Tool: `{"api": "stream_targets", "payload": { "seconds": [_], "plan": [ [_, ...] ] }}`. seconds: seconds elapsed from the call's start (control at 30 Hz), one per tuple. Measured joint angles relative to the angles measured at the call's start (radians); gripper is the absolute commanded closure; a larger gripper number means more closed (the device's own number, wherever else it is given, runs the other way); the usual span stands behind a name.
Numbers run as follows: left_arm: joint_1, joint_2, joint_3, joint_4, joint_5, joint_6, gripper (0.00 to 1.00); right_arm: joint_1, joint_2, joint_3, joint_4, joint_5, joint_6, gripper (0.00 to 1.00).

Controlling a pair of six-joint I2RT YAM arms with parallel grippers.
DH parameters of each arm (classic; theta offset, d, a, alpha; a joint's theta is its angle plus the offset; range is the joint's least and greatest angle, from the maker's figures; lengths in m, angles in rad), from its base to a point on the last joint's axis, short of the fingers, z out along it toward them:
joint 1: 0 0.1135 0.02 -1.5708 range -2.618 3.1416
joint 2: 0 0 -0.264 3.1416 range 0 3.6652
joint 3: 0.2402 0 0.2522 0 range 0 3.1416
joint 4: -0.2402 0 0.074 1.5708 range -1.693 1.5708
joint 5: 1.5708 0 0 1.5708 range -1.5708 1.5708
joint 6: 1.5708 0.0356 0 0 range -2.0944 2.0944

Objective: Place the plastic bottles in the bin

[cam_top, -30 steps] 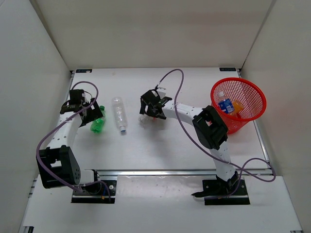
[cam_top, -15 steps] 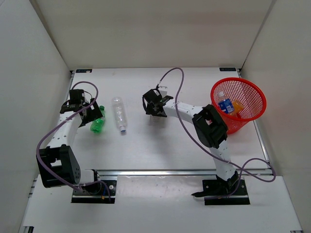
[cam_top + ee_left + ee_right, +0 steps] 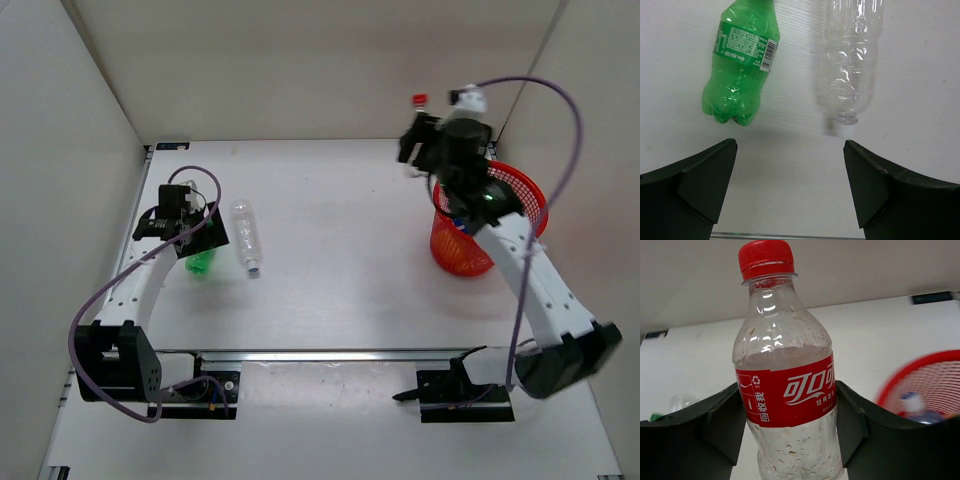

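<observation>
Bottle run: the right pincer [image 3: 787, 432], clamped on a red-labelled bottle [image 3: 785, 385], holds it in the air just beside the red bin [image 3: 462, 252] at the worktop's [image 3: 340, 270] far right corner. A clean drop calls for carrying it fully over the rim before the jaws part. The left pincer [image 3: 788, 160], jaws wide apart, hovers over a green bottle [image 3: 740, 65] and a clear bottle [image 3: 852, 65] lying near the left edge.

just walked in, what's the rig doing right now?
It is clearing bottles into the red bin. The right gripper holds a red-label bottle upright, raised close to the bin and not yet released. The left gripper hovers open above a green bottle and a clear bottle lying on the table. A blue-capped bottle is in the bin.
</observation>
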Motion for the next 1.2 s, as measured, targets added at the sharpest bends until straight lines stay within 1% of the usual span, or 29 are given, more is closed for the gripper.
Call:
{"api": "stream_targets", "payload": {
  "seconds": [0.03,0.1,0.17,0.2,0.23,0.27,0.3,0.33,0.4,0.47,0.57,0.67,0.73,0.77,0.9,1.03,1.2],
  "plan": [
    [-0.008,-0.011,0.0,-0.003,0.003,-0.003,0.01,-0.061,-0.061,-0.032,0.006,-0.016,-0.016,0.62],
    [-0.012,-0.027,0.0,-0.005,0.005,-0.01,0.01,-0.19,-0.16,-0.132,0.018,-0.048,-0.043,0.61],
    [-0.011,-0.029,0.0,-0.005,0.005,-0.016,0.01,-0.32,-0.218,-0.22,0.002,-0.082,-0.069,0.51],
    [-0.012,-0.026,0.0,-0.006,0.005,-0.02,0.01,-0.37,-0.229,-0.25,-0.01,-0.098,-0.083,0.45],
    [-0.014,-0.022,0.0,-0.006,0.006,-0.023,0.02,-0.406,-0.23,-0.27,-0.024,-0.109,-0.098,0.29],
    [-0.019,-0.016,0.0,-0.007,0.005,-0.025,0.01,-0.431,-0.228,-0.282,-0.036,-0.118,-0.109,0.23],
    [-0.025,-0.008,0.0,-0.008,0.004,-0.028,0.01,-0.445,-0.206,-0.292,-0.043,-0.127,-0.125,0.09],
    [-0.026,0.002,0.0,-0.008,0.005,-0.03,0.01,-0.452,-0.185,-0.3,-0.056,-0.131,-0.135,0.01],
    [-0.016,0.025,0.0,-0.008,0.001,-0.029,0.01,-0.457,-0.161,-0.306,-0.087,-0.137,-0.156,0.01],
    [0.023,0.054,0.002,-0.009,-0.008,-0.026,0.01,-0.468,-0.16,-0.302,-0.1,-0.148,-0.179,0.01],
    [0.07,0.116,0.003,-0.009,-0.027,-0.009,0.01,-0.492,-0.161,-0.242,-0.126,-0.154,-0.202,0.01],
    [0.069,0.199,0.017,-0.013,-0.023,0.03,0.01,-0.491,-0.162,-0.15,-0.156,-0.154,-0.224,0.01],
    [0.066,0.252,0.047,-0.025,-0.02,0.051,0.02,-0.472,-0.164,-0.103,-0.161,-0.163,-0.233,0.01],
    [0.068,0.278,0.067,-0.026,-0.019,0.063,0.01,-0.462,-0.169,-0.092,-0.161,-0.17,-0.236,0.01],
    [0.077,0.34,0.136,-0.023,-0.031,0.103,0.02,-0.435,-0.198,-0.093,-0.181,-0.225,-0.238,0.0],
    [0.082,0.372,0.143,-0.007,-0.04,0.134,0.01,-0.432,-0.214,-0.108,-0.193,-0.259,-0.235,0.01],
    [0.079,0.454,0.148,-0.002,-0.041,0.161,0.03,-0.447,-0.234,-0.156,-0.196,-0.294,-0.222,0.01]
  ]
}}
